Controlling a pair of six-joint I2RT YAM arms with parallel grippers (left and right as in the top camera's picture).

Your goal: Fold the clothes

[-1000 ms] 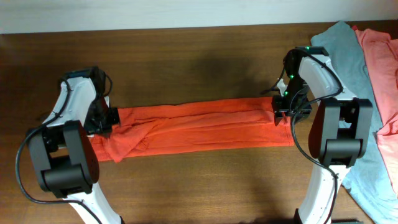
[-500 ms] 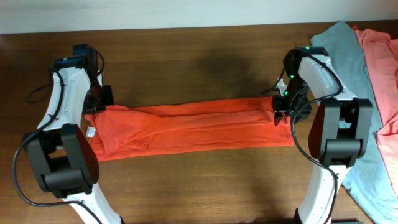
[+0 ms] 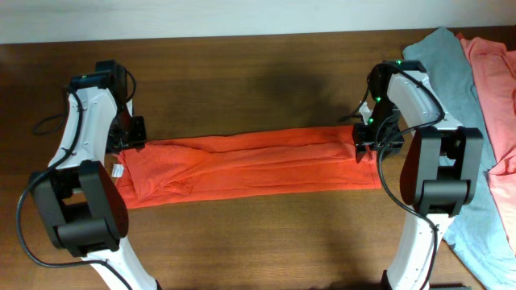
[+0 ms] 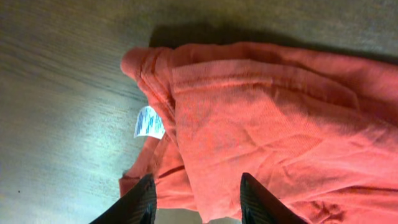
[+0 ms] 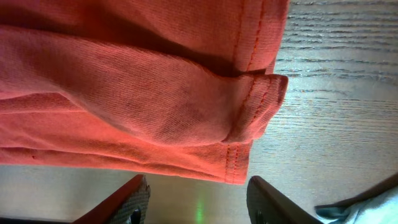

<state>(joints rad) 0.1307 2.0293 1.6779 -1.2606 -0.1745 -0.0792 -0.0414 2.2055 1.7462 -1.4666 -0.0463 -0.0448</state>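
Note:
The orange-red T-shirt (image 3: 258, 165) lies folded into a long strip across the middle of the table. My left gripper (image 3: 133, 135) hovers over its left end, jaws open (image 4: 198, 196) above wrinkled cloth (image 4: 261, 118) and a white tag (image 4: 148, 121). My right gripper (image 3: 364, 143) is at the shirt's right end, jaws open (image 5: 199, 199) just off the stitched hem (image 5: 124, 93). The print is hidden.
A grey T-shirt (image 3: 451, 64) and a salmon-pink T-shirt (image 3: 496, 80) lie spread at the right side of the table, behind the right arm. A corner of grey cloth (image 5: 367, 208) shows in the right wrist view. The table is dark wood.
My left gripper moved toward the far side, drawing the bunched left end out, and the cloth now lies flatter on the table. The right arm has not moved.

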